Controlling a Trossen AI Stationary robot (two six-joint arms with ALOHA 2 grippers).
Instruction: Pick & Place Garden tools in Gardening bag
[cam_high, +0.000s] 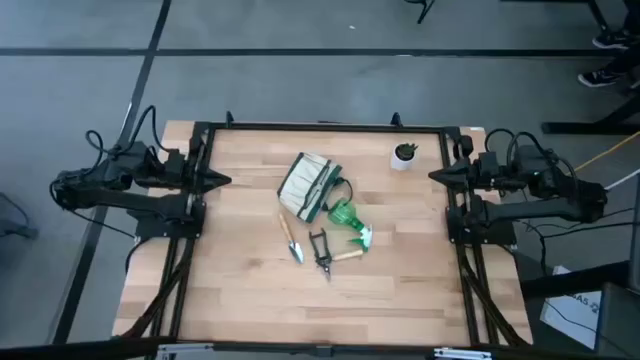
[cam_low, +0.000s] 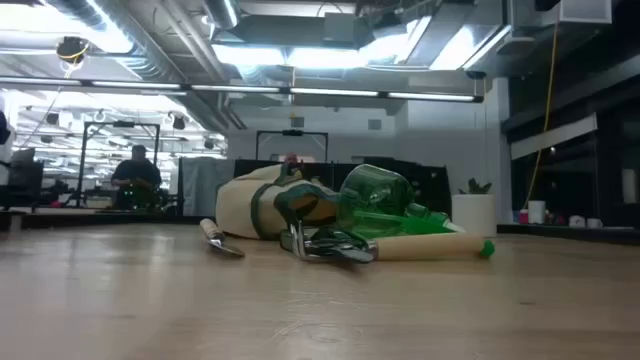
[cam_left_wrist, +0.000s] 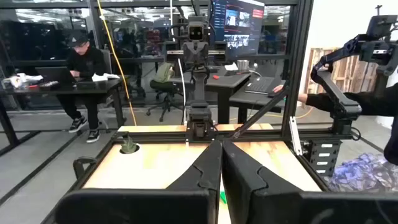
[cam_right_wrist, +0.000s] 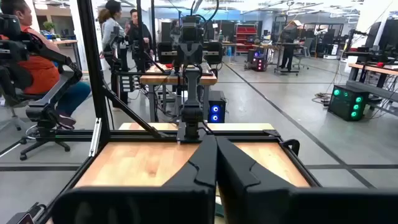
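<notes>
Task not started, judging from the layout: nothing in the gardening bag (cam_high: 307, 186), all tools loose on the table (cam_high: 240, 280).

Left gripper (cam_high: 222, 181) parked at left table edge, fingers together, holding nothing. Right gripper (cam_high: 436, 176) parked at right table edge, fingers together, likewise empty. Both pointed inward toward table centre, well apart from the tools. Wrist views confirm: left fingers (cam_left_wrist: 205, 171) pressed tight, right fingers (cam_right_wrist: 205, 165) the same.

Bag lying on its side near table centre, slightly toward the far edge, long axis on a diagonal in the high view. Which end is the mouth: cannot tell from above. Lying flat suggests it may need propping or holding open before anything goes in.

Tools clustered just beside the bag, on its near side:
- Trowel (cam_high: 291, 238): wooden handle toward the bag, metal blade toward the near edge, long axis close to near–far, slightly tilted.
- Pruning shears (cam_high: 321, 250): black handles toward the bag, long axis roughly near–far, just beside the trowel.
- Second wooden-handled tool (cam_high: 347, 256): long axis roughly left–right, one end touching or crossing the shears.
- Spray bottle (cam_high: 348, 217): green, on its side, touching the bag; white nozzle toward the right and near edge.

Small potted plant (cam_high: 404, 154) at far right corner, well apart.

Remaining: all four picks and placements.
</notes>
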